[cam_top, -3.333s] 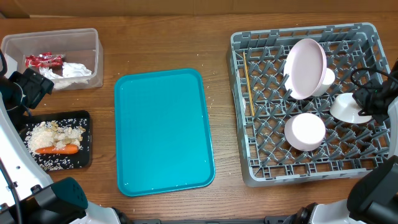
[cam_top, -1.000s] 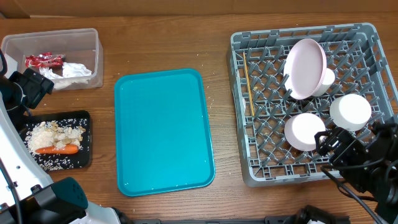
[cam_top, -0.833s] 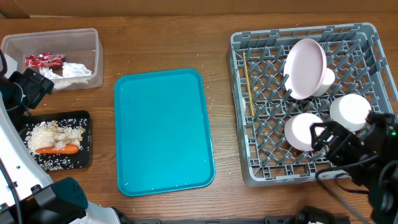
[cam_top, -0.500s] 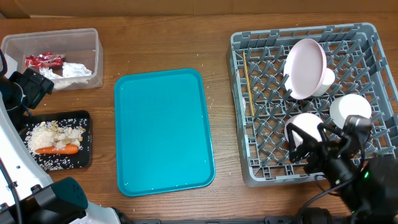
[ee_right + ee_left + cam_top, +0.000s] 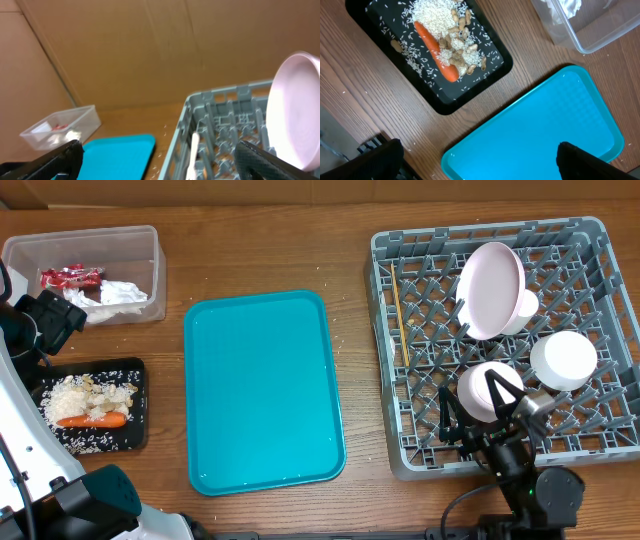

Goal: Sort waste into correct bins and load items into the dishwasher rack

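1. Waste sits left of the teal tray. The red wrapper and napkin are in the clear tub, off the tray's far-left corner. The rice and carrot lie on the black tray beside its left edge. Sorting looks finished to me.
2. Left gripper hangs over the teal tray's left edge, fingers spread wide and holding nothing.
3. Right of the teal tray, the rack holds chopsticks along its tray-side wall. A pink plate is propped on edge, and there are 2 white bowls.
4. Right gripper is spread and empty at the rack's front edge, over the bowl closer to the teal tray. I'd lift it straight up before swinging away, so no finger clips that bowl or snags a peg.
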`<action>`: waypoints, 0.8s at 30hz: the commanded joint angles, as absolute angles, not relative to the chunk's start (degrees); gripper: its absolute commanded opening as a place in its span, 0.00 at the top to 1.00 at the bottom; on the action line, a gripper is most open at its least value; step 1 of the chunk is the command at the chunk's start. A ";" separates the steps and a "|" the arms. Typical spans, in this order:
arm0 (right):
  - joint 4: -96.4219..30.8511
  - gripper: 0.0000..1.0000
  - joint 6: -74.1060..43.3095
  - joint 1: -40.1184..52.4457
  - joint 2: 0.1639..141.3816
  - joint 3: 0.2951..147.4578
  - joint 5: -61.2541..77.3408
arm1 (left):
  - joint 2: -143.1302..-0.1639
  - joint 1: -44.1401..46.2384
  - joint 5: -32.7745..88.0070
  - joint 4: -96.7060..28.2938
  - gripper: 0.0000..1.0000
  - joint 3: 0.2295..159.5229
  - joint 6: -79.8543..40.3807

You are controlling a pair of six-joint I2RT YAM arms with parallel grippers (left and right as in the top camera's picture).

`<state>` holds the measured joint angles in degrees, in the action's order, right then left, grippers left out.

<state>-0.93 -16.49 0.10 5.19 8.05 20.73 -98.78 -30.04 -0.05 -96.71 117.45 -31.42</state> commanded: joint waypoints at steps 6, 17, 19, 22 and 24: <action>6.61 0.00 -16.56 0.38 0.14 0.78 12.95 | -99.09 -29.98 -0.43 -96.79 0.00 117.38 -31.94; 3.88 0.00 -16.47 2.31 0.14 0.45 -5.34 | -99.09 -29.98 -0.45 -96.79 0.00 117.36 -31.94; 1.78 0.00 -16.49 2.28 0.14 0.45 -5.32 | -99.09 -29.98 -0.45 -96.79 0.00 117.38 -31.94; -3.55 0.00 -16.47 2.28 0.14 0.45 -5.30 | -99.09 -29.98 -0.45 -96.79 0.00 117.36 -31.94; -4.43 0.00 -14.06 2.28 0.14 0.45 -4.34 | -99.09 -29.98 -0.45 -96.79 0.00 117.36 -31.94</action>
